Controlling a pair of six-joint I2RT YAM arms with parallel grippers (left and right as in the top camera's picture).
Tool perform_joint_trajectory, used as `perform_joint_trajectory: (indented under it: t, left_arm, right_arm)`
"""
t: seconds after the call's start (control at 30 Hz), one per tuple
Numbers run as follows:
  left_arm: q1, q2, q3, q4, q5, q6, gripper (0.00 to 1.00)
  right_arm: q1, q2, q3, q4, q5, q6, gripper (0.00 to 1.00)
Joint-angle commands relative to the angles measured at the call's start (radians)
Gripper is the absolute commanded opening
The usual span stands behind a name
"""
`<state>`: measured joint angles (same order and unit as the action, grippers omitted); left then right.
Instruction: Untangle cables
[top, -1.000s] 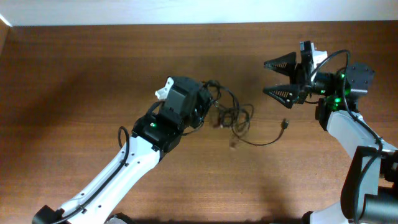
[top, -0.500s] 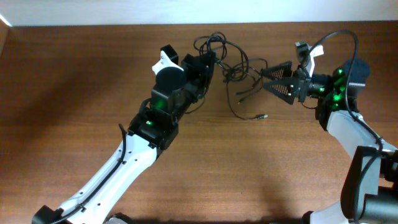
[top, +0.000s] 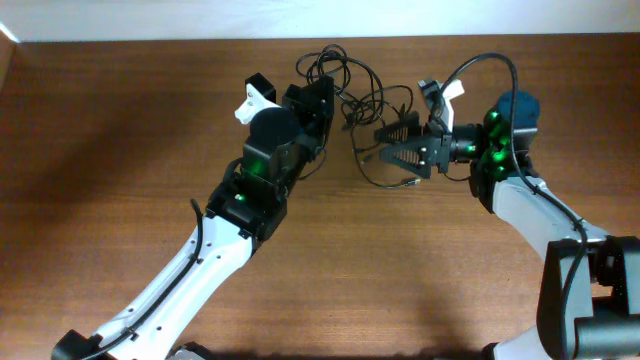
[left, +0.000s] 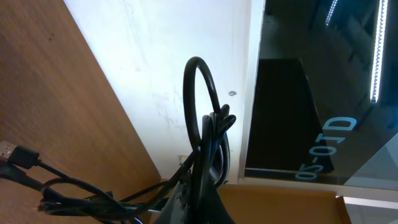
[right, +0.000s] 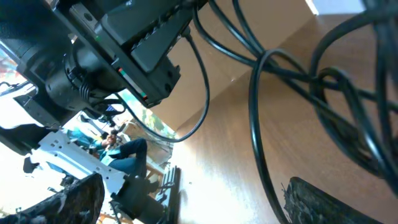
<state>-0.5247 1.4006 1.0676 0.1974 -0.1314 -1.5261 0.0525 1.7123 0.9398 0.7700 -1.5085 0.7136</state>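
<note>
My left gripper pinches the cables aloft so loose strands hang inside my right gripper, whose jaws are spread ready to tug.

Thin black cables in a loose tangle of loops, several plug ends free.
</note>
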Motion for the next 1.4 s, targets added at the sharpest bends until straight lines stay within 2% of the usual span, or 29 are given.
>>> perform_joint_trajectory:
  t: [0.0,0.2,0.33,0.43,0.47,0.53,0.6,0.67,0.77,0.83,0.9,0.97,1.07,1.13,1.23,1.3,1.37]
  left_arm:
    - [0.004,-0.010,0.009,-0.034,0.014,-0.006,0.00]
    - [0.003,-0.010,0.009,-0.181,0.013,-0.006,0.03]
    - [0.003,-0.010,0.009,-0.340,-0.074,-0.006,0.00]
    - [0.003,-0.010,0.009,-0.386,-0.028,0.033,0.00]
    - [0.003,-0.010,0.009,-0.379,0.003,0.116,0.00]
    - [0.003,-0.010,0.009,-0.246,0.119,0.492,0.00]
    - [0.003,-0.010,0.009,-0.078,0.381,0.905,0.00]
    - [0.004,-0.010,0.009,0.018,0.712,1.249,0.00]
    - [0.005,-0.010,0.009,-0.028,0.952,1.448,0.00]
    - [0.013,-0.010,0.009,-0.051,1.061,1.509,0.00]
    - [0.053,-0.010,0.009,-0.056,1.292,1.592,0.00]
    - [0.088,-0.010,0.009,-0.025,1.417,1.611,0.00]
    - [0.148,-0.010,0.009,0.111,1.585,1.611,0.00]
    - [0.182,-0.010,0.009,0.269,1.705,1.591,0.00]
    - [0.180,-0.010,0.009,0.372,1.705,1.561,0.00]
    - [0.180,-0.010,0.009,0.414,1.705,1.561,0.00]
    - [0.180,-0.010,0.009,0.424,1.695,1.561,0.00]
  right_arm:
    - [-0.022,-0.005,0.008,0.003,0.032,-0.029,0.93]
    - [-0.132,-0.004,0.008,0.003,0.076,-0.029,0.93]
    - [-0.210,-0.004,0.008,0.003,0.077,-0.029,0.93]
    - [-0.239,-0.004,0.008,0.003,0.072,-0.029,0.93]
    - [-0.241,-0.004,0.008,0.003,0.068,-0.029,0.92]
    - [-0.245,-0.004,0.008,0.003,0.064,-0.035,0.93]
    - [-0.245,-0.004,0.008,0.003,0.061,-0.080,0.93]
    - [-0.245,-0.004,0.008,0.003,0.062,-0.117,0.92]
    - [-0.245,-0.004,0.008,0.003,0.067,-0.191,0.87]
    - [-0.245,-0.004,0.008,0.003,0.069,-0.237,0.86]
    - [-0.245,-0.004,0.008,0.003,0.069,-0.282,0.86]
    - [-0.245,-0.004,0.008,0.003,0.062,-0.289,0.86]
    - [-0.245,-0.004,0.008,0.003,-0.035,-0.395,0.86]
    - [-0.245,-0.004,0.008,0.003,-0.044,-0.447,0.89]
    - [-0.241,-0.004,0.008,0.003,-0.044,-0.589,0.99]
    - [-0.232,-0.004,0.008,0.004,-0.044,-0.730,0.99]
    - [-0.219,-0.004,0.008,0.004,-0.044,-0.811,0.99]
